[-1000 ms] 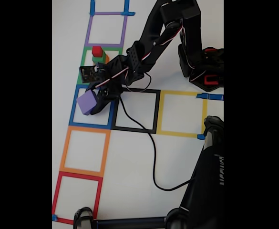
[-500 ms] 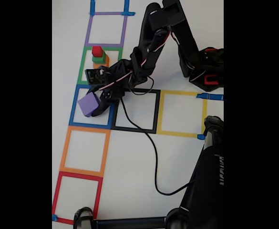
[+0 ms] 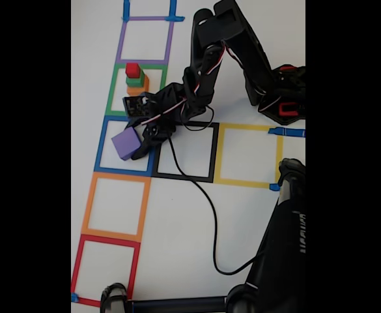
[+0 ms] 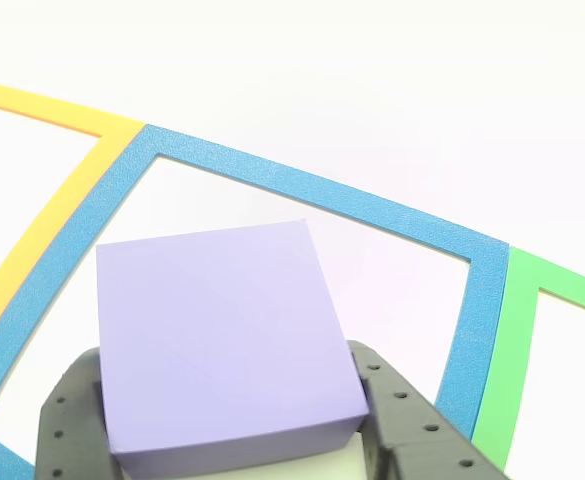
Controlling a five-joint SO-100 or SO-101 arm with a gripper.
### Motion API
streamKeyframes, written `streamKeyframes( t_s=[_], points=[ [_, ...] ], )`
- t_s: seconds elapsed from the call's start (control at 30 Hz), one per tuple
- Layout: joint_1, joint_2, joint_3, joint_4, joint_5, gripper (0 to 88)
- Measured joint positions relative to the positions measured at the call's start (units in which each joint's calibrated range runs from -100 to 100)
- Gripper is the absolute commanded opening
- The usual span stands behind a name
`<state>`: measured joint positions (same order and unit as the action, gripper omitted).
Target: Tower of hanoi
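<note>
My gripper [image 3: 131,146] is shut on a purple cube [image 3: 126,143] inside the blue tape square [image 3: 101,140]. In the other view the purple cube [image 4: 222,335] sits between two grey fingers [image 4: 404,425] of the gripper [image 4: 234,445], over the blue square [image 4: 312,188]. I cannot tell whether the cube touches the table. A small stack stands in the green square [image 3: 114,88] just beyond: a red block [image 3: 133,69] on a green block [image 3: 135,81] on an orange block [image 3: 142,87].
Tape squares run in a column: purple [image 3: 121,39], green, blue, orange [image 3: 88,205], red [image 3: 78,267]. Black [image 3: 213,153] and yellow [image 3: 278,156] squares lie to the right. The arm's base [image 3: 281,98] is at the right, a black cable [image 3: 211,215] crosses the table, and a dark stand [image 3: 281,254] fills the bottom right.
The gripper and the purple cube have shifted a little to the right within the blue square. The arm's upper links have swung left, away from the base.
</note>
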<state>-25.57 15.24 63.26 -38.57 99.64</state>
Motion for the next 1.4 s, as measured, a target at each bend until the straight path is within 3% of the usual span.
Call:
streamKeyframes(
  t_s=[0.6, 0.97, 1.13, 1.4],
  points=[
    [1.99, 1.94, -1.24, -2.66, 0.0, 43.7],
    [-2.22, -10.13, 1.59, -1.05, 0.0, 20.0],
    [-2.22, -24.4, 1.77, 13.14, 0.0, 0.8],
    [2.93, -53.95, -3.98, 56.11, 0.36, 0.1]
  ],
)
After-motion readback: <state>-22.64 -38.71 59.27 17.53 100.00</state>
